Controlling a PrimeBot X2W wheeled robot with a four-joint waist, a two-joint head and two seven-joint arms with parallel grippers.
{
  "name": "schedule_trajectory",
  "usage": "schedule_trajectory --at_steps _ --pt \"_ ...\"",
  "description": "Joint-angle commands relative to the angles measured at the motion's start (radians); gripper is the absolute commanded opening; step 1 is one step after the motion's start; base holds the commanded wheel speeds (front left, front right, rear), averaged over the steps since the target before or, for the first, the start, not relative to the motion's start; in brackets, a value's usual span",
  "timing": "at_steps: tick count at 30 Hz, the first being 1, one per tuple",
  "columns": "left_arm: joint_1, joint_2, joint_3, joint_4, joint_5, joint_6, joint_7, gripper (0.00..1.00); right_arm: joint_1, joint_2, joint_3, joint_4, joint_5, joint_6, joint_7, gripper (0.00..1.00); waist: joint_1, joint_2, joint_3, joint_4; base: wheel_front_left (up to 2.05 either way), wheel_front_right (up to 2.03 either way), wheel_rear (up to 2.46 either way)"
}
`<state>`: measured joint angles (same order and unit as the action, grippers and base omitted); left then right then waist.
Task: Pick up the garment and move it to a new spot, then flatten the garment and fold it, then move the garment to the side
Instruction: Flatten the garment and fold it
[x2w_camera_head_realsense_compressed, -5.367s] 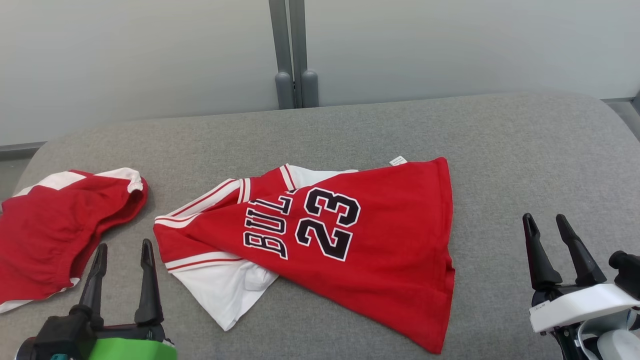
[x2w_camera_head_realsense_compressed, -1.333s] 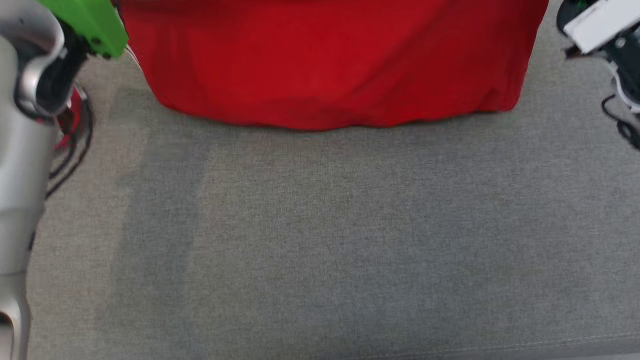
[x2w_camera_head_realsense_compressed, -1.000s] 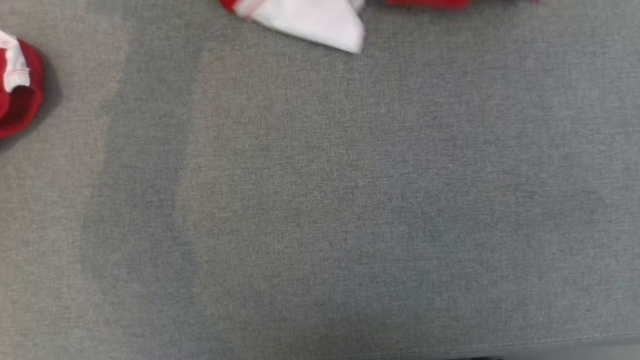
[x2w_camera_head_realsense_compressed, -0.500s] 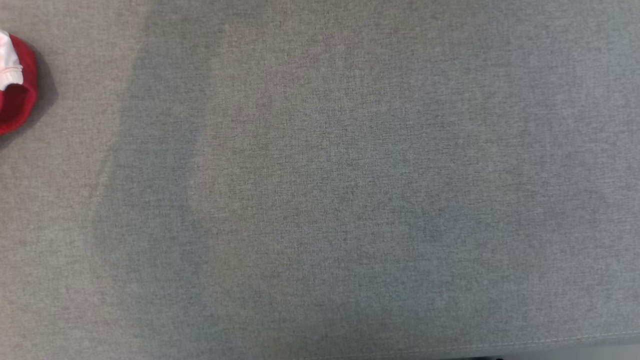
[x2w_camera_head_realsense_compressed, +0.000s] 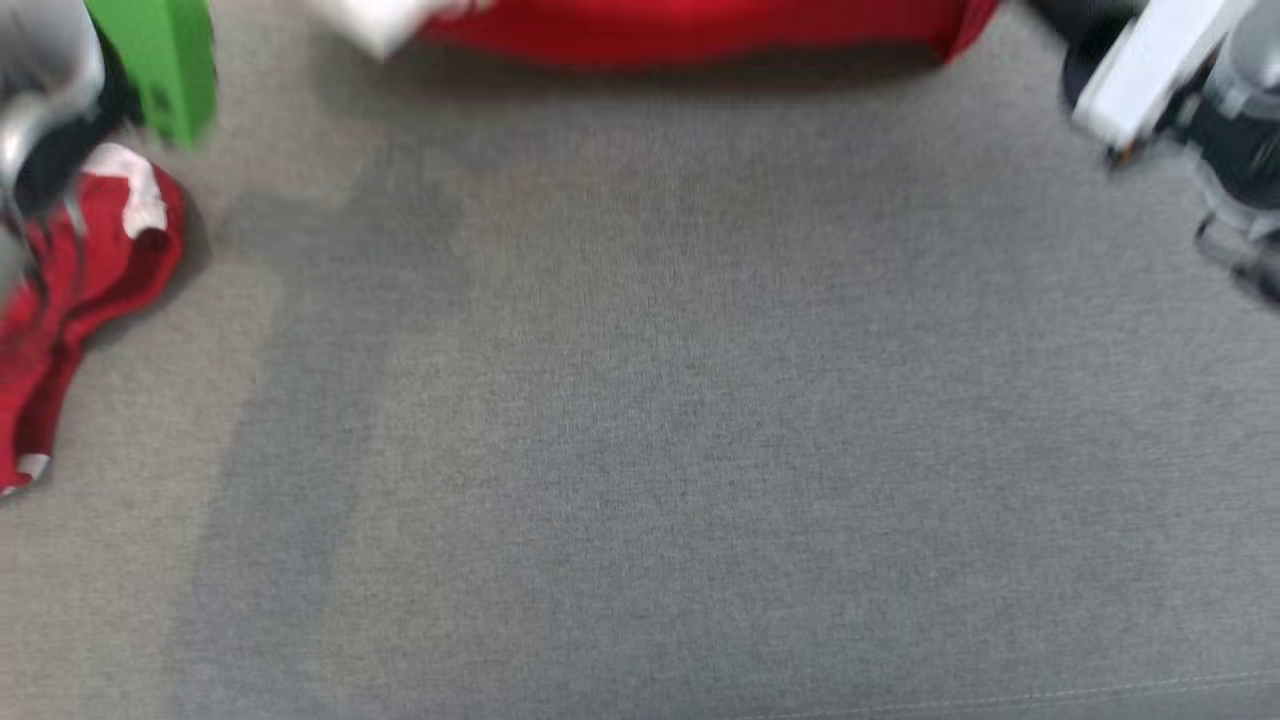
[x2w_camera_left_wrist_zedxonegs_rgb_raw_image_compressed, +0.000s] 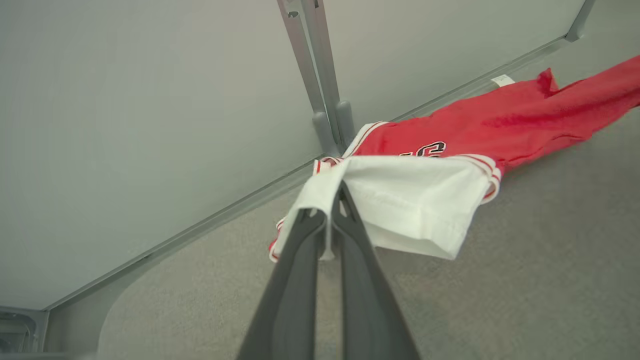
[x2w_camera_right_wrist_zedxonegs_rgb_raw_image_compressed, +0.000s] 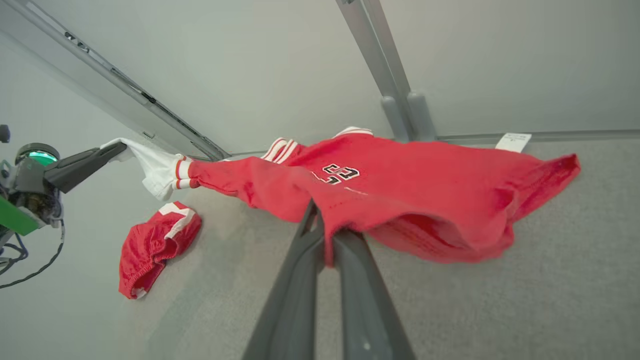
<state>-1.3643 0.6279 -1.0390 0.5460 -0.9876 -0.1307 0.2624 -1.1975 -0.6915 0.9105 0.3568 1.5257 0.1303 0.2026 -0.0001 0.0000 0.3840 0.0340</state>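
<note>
Near field: the grey fabric bench (x2w_camera_head_realsense_compressed: 700, 420) runs across the lower head view. I have both arms reaching forward over it, the left at that view's upper left corner and the right at its upper right. The picture is blurred there.

Left gripper (x2w_camera_left_wrist_zedxonegs_rgb_raw_image_compressed: 336, 192): its jaws are pressed together on a fold of the white sleeve (x2w_camera_left_wrist_zedxonegs_rgb_raw_image_compressed: 415, 200) of the jersey (x2w_camera_left_wrist_zedxonegs_rgb_raw_image_compressed: 500, 130). The fingers point toward the wall.

Right gripper (x2w_camera_right_wrist_zedxonegs_rgb_raw_image_compressed: 322, 225): its jaws are clamped on the near red edge of the jersey body.

The jersey, red with black-and-white numerals, is stretched sideways between the two grip points and raised off the bench at both. Its far corner, carrying a white care label (x2w_camera_right_wrist_zedxonegs_rgb_raw_image_compressed: 512, 141), sits near the bench's far edge. I cannot tell whether the sagging middle touches the fabric below.

Red shorts (x2w_camera_right_wrist_zedxonegs_rgb_raw_image_compressed: 155, 245) lie crumpled on the bench at my left, apart from the jersey.

Far field: pale wall panels and a twin grey post (x2w_camera_right_wrist_zedxonegs_rgb_raw_image_compressed: 397, 100).
</note>
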Motion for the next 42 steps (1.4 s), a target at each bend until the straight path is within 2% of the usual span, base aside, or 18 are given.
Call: schedule_trajectory --at_steps 1,6,9,15,23,27,32,38,42 --pt "0.067 0.028 -0.025 -0.030 -0.043 0.000 0.040 0.00 0.049 -0.011 0.021 -0.013 0.013 0.001 0.016 0.00 0.0001 0.0000 -0.142 -0.008 0.00 0.00 0.00" --pt "0.248 0.143 -0.088 -0.186 -0.218 0.000 0.225 0.00 0.193 -0.046 0.119 -0.019 0.057 0.001 0.140 0.00 0.0001 0.0000 -0.253 -0.022 0.00 0.00 0.00" --pt "0.333 0.206 -0.119 -0.279 -0.293 0.020 0.317 0.00 0.253 -0.055 0.163 -0.006 0.085 0.001 0.214 0.00 0.0001 0.0000 -0.303 -0.032 0.00 0.00 0.00" --pt "0.492 0.321 -0.169 -0.512 -0.453 0.115 0.463 0.00 0.361 -0.093 0.242 -0.019 0.126 0.001 0.345 0.00 0.0001 0.0000 -0.377 -0.048 0.00 0.00 0.00" --pt "0.637 0.415 -0.208 -0.759 -0.559 0.218 0.545 0.00 0.472 -0.190 0.313 -0.089 0.157 0.001 0.446 0.00 0.0001 0.0000 -0.396 -0.054 0.00 0.00 0.00" --pt "0.667 0.442 -0.211 -0.814 -0.585 0.243 0.555 0.00 0.497 -0.229 0.326 -0.122 0.171 0.001 0.475 0.00 0.0001 0.0000 -0.389 -0.058 0.00 0.00 0.00" --pt "0.648 0.451 -0.197 -0.833 -0.606 0.256 0.567 0.00 0.472 -0.241 0.328 -0.141 0.180 0.001 0.477 0.00 0.0001 0.0000 -0.364 -0.064 0.00 0.00 0.00" --pt "0.568 0.405 -0.171 -0.776 -0.621 0.262 0.633 0.00 0.417 -0.223 0.316 -0.126 0.208 0.001 0.487 0.00 0.0001 0.0000 -0.316 -0.060 0.00 0.00 0.00" --pt "0.499 0.347 -0.146 -0.697 -0.632 0.266 0.674 0.00 0.366 -0.207 0.307 -0.092 0.234 0.001 0.502 0.00 0.0001 0.0000 -0.274 -0.058 0.00 0.00 0.00"
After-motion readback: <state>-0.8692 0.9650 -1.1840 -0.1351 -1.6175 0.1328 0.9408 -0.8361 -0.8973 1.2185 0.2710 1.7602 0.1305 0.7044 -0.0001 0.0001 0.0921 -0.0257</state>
